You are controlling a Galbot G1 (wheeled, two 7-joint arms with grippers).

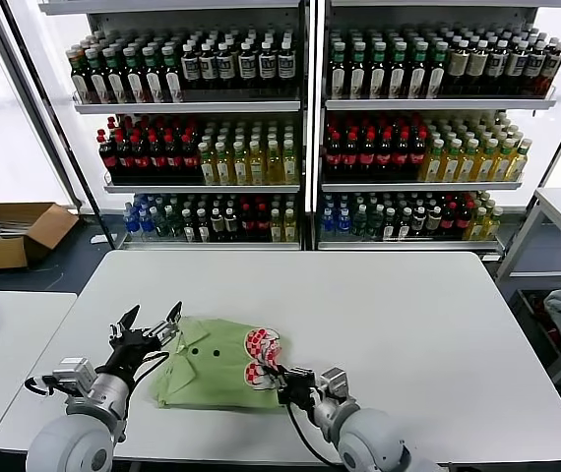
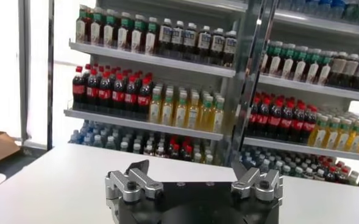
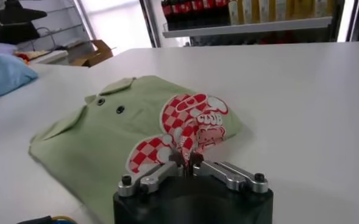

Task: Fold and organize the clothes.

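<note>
We see a folded olive polo shirt [image 1: 212,364] on the white table [image 1: 408,334], near the front edge. R gripper [image 1: 282,379] pinches its red-checked print – fingers closed on fabric. L gripper [image 1: 150,329] hovers spread open by the collar.

**Colours and patterns on the table and shelves**

Polo shirt [image 1: 212,366] light olive-green, small dark buttons, red-and-white checkered graphic [image 3: 188,131] with white lettering on red. Table [image 1: 408,334] plain white. Left gripper [image 1: 151,326] black with silver-grey fingers; right gripper [image 3: 188,159] black body, silver-grey fingers [image 3: 228,175]. Cloth [image 3: 5,72] at the side light blue. Cardboard box [image 1: 10,231] brown. Shelves [image 1: 197,106] pale grey; bottles [image 2: 112,91] dark with red labels, others [image 2: 185,109] yellow-green, top row dark with white and green caps, blue-labelled on the lowest row.
</note>
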